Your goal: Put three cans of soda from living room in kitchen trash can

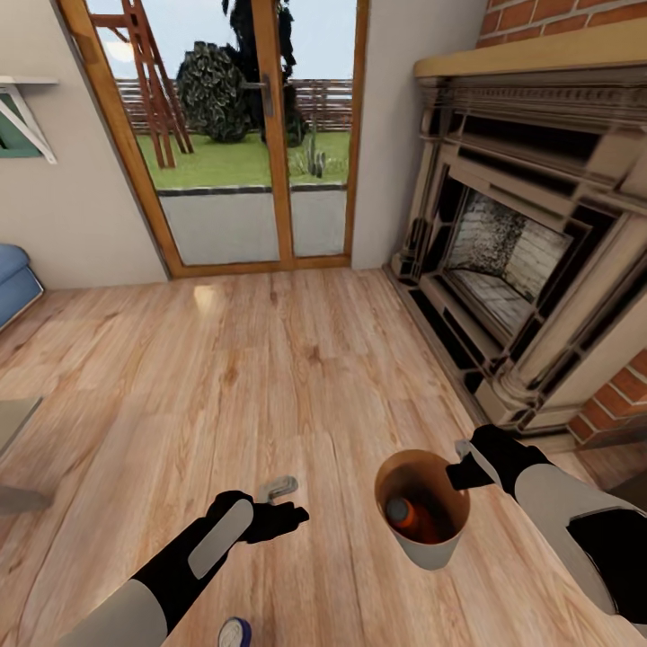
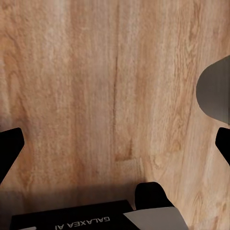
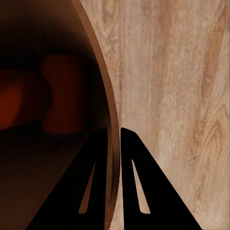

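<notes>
- Warm wood-plank floor (image 1: 270, 377) is spreading across the living room, with a red-brick fireplace (image 1: 530, 243) in a carved beige surround off beyond the right gripper and wood-framed glass doors (image 1: 243, 135) standing far ahead of both arms
- the tash can (image 1: 422, 512) is hanging off the floor, tilted, just to the inner side of the right gripper (image 1: 465, 463), its brown inside facing the head camera
- the right gripper is pinching the can's rim: in the right wrist view the two dark fingers (image 3: 143, 191) are sitting narrow, one on each side of the thin wall (image 3: 111, 143), closed onto it
- an orange can of soda (image 1: 404, 514) is lying inside the bin, grey top showing; the right wrist view is showing orange shapes (image 3: 62, 91) in the dim interior, though how many is hard to tell
- the dark blue can of soda (image 1: 234, 633) is standing on the floor close behind the left gripper (image 1: 283, 503), beside the forearm, at the picture's lower edge
- the left gripper is hovering over bare planks with nothing between its fingers; in the left wrist view the black fingertips (image 2: 9, 148) are sitting wide apart at opposite edges
- a blue cushioned seat (image 1: 13, 279) is sitting far out past the left arm, near the wall
</notes>
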Controlling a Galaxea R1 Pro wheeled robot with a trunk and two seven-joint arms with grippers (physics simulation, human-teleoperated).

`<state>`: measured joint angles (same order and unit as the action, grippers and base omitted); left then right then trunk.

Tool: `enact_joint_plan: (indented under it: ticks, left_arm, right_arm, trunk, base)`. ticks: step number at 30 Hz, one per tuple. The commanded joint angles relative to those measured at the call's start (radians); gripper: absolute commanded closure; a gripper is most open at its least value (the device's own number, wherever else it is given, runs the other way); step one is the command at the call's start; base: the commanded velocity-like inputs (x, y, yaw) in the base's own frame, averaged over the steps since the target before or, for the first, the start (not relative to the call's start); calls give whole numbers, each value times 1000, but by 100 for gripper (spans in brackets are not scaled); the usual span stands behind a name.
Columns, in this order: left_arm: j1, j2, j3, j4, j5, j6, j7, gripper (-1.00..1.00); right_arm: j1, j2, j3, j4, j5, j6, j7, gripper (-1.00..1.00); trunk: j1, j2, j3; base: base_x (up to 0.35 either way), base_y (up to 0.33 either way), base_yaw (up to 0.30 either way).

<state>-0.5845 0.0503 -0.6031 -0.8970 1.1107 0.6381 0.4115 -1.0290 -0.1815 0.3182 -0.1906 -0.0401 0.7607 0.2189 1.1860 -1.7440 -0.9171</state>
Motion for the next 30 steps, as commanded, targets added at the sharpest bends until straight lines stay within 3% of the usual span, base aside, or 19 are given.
enact_joint_plan:
  ticks: [1, 25, 30]
  left_arm:
    - [0, -1, 0, 0, 0, 0, 0, -100]
    - [0, -6, -1, 7, 0, -1, 9, -100]
    - [0, -6, 1, 18, 3, 4, 106, -100]
  right_arm:
    - [0, 0, -1, 0, -4, 1, 6, 100]
    - [2, -1, -1, 2, 0, 1, 5, 100]
    - [4, -1, -3, 4, -5, 2, 13, 100]
  trunk:
    - [0, 0, 0]
    - [0, 0, 0]
    - [0, 0, 0]
  base:
    - [54, 20, 0]
    - [-45, 6, 0]
    - [0, 0, 0]
